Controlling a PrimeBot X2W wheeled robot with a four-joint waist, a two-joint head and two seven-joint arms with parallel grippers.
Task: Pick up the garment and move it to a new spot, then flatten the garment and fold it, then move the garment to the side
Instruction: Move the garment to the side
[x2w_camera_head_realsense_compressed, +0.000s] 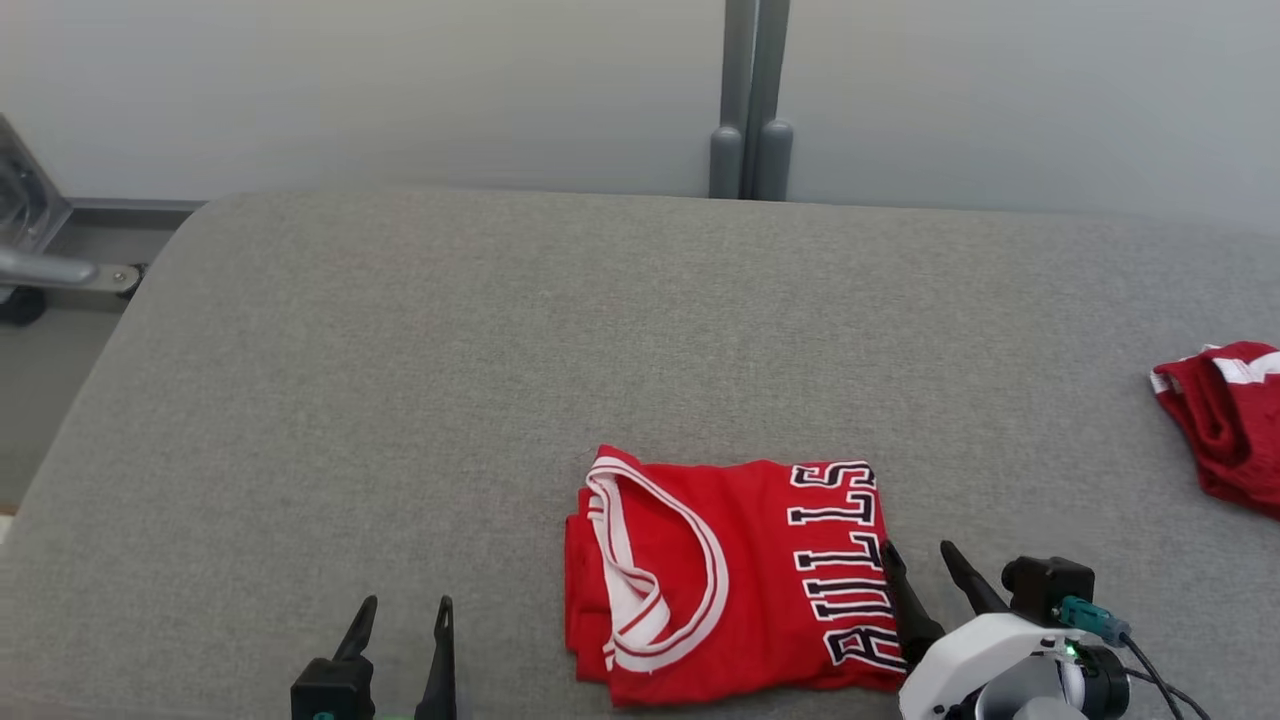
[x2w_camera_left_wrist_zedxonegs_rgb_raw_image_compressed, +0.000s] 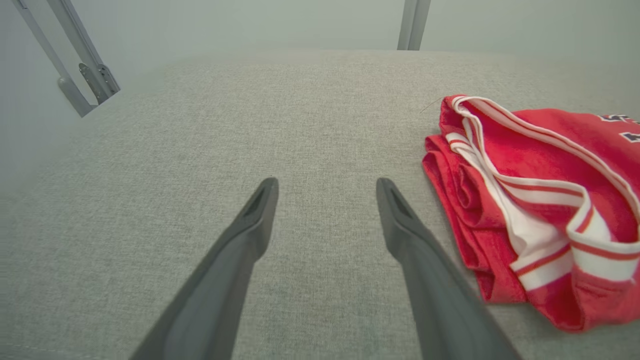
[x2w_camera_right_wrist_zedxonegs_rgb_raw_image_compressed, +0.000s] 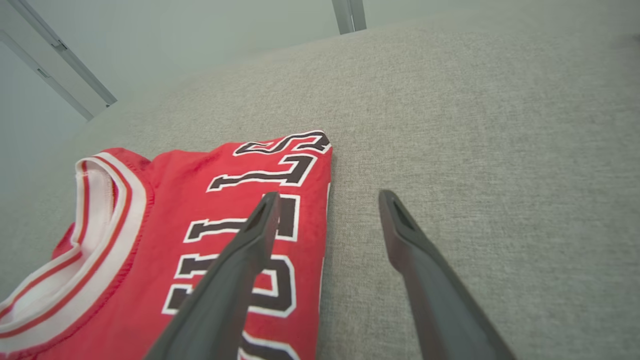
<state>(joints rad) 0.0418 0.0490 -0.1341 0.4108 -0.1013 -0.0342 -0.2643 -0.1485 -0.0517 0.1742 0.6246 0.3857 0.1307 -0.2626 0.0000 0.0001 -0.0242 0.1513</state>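
Left gripper and right gripper gape empty beside folded jersey.
Fold seems done; you next grip and slide it aside.

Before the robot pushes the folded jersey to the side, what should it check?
1. Jersey folded: ok. The red jersey lies as a neat rectangle.
2. Left jaws open: ok, over the grey fabric surface beside the collar end.
3. Right jaws open: ok, with one finger above the lettered edge.
4. Jersey gripped: not ok, neither pair of jaws holds it.
5. Room at the sides: ok on the left; on the right a second red garment lies far out.
6. Bottom layers tidy: cannot tell.
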